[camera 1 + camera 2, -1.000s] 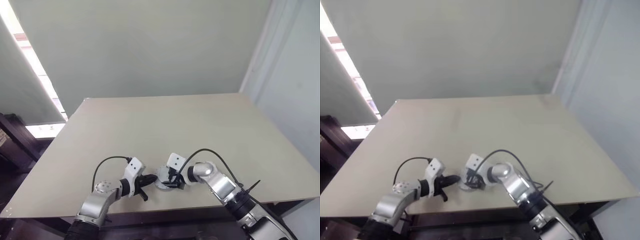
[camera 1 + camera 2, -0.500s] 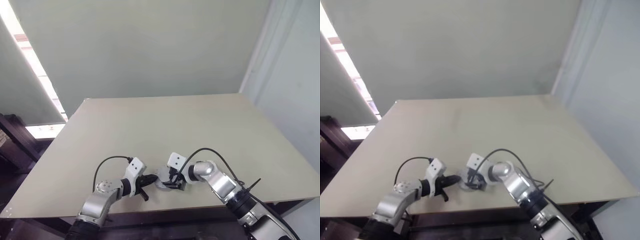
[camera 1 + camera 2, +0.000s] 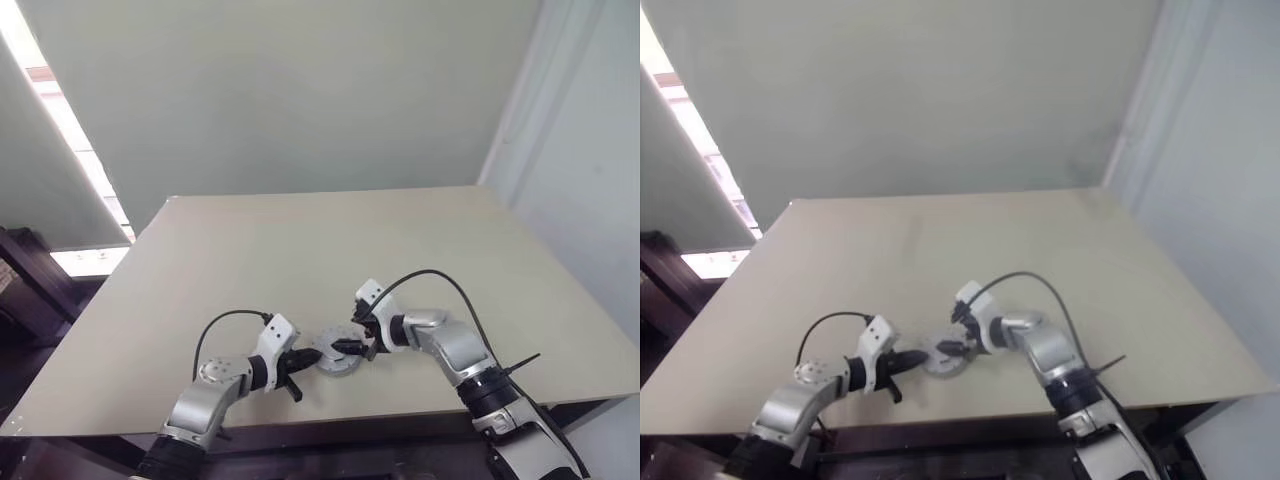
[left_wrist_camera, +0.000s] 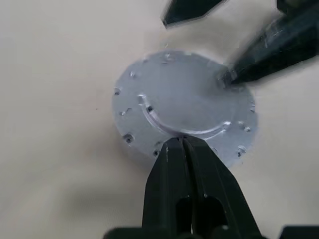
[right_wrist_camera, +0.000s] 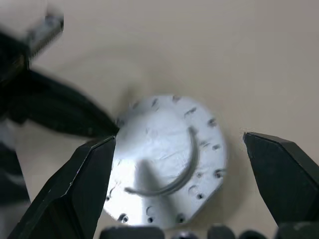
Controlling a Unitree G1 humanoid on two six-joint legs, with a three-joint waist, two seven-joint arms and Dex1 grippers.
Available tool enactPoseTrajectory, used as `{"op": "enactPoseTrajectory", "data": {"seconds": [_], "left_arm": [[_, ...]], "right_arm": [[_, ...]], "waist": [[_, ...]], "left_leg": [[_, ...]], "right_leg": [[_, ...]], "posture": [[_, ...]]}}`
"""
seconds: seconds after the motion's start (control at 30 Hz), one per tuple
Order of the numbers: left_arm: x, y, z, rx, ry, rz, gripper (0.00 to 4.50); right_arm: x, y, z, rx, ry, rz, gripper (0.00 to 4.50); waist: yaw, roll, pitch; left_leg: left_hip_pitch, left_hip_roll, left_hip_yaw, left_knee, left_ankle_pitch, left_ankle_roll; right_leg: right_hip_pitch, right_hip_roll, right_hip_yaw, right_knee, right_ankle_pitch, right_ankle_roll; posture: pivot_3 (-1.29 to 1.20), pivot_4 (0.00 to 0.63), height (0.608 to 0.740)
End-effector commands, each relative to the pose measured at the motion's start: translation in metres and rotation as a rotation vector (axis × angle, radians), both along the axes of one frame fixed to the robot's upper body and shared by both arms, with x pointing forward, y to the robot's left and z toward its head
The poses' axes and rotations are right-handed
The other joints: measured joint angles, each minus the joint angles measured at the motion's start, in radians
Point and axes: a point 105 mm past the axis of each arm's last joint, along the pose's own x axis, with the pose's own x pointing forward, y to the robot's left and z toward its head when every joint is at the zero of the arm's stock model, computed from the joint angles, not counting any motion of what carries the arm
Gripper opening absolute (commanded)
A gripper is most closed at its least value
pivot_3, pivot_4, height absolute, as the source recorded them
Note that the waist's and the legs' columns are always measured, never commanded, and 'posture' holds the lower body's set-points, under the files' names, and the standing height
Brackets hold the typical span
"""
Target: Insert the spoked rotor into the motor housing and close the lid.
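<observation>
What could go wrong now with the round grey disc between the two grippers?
The right gripper is open above the flat grey metal disc, so nothing clamps it. The shut left gripper has its tips at the disc's rim; a push there could slide the disc across the beige table. The right fingers could also knock the disc when closing again.

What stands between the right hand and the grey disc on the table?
Nothing visible. The right hand hangs open over the lid with bare table around it. The shut left hand touches the lid's near edge, off to one side.
</observation>
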Motion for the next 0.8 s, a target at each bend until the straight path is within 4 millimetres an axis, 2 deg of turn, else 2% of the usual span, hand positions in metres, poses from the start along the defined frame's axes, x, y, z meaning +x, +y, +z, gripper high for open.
{"op": "enactPoseTrajectory", "data": {"seconds": [0.03, 0.27, 0.4, 0.57, 0.8], "left_arm": [[-0.006, 0.0, -0.013, 0.034, 0.049, -0.008, 0.0], [-0.006, 0.0, -0.013, 0.036, 0.044, -0.011, 0.0], [-0.006, 0.0, -0.013, 0.037, 0.043, -0.014, 0.0], [-0.006, 0.0, -0.013, 0.039, 0.042, -0.018, 0.0], [-0.007, 0.001, -0.012, 0.039, 0.041, -0.018, 0.0]], "right_arm": [[0.004, 0.002, 0.021, 0.063, -0.024, 0.003, 4.49], [0.003, -0.002, 0.013, 0.019, 0.063, -0.048, 4.49], [0.004, -0.011, 0.009, 0.061, 0.186, -0.094, 4.49], [0.003, -0.022, 0.001, 0.156, 0.368, -0.148, 4.49], [0.008, -0.023, -0.008, 0.355, 0.552, -0.244, 4.49]], "waist": [[0.0, 0.0, 0.0], [0.0, 0.0, 0.0], [0.0, 0.0, 0.0], [0.0, 0.0, 0.0], [-0.001, 0.0, 0.0]], "left_leg": [[0.0, 0.0, 0.0, 0.0, 0.0, 0.0], [0.0, 0.0, 0.0, -0.001, 0.0, 0.0], [-0.001, 0.0, 0.001, -0.001, 0.0, 0.0], [-0.001, 0.0, 0.001, -0.001, 0.0, 0.0], [-0.002, 0.0, 0.001, -0.001, 0.0, 0.0]], "right_leg": [[0.0, 0.0, 0.0, 0.0, 0.0, 0.0], [-0.002, 0.0, 0.0, 0.0, 0.0, 0.0], [-0.003, 0.0, 0.001, 0.0, 0.0, 0.0], [-0.003, 0.0, 0.0, -0.001, 0.0, 0.0], [-0.003, 0.0, 0.001, 0.0, 0.0, 0.0]], "posture": [[0.0, 0.0, 0.74], [0.0, 0.0, 0.74], [0.0, 0.0, 0.74], [0.0, 0.0, 0.74], [0.0, 0.0, 0.74]]}}
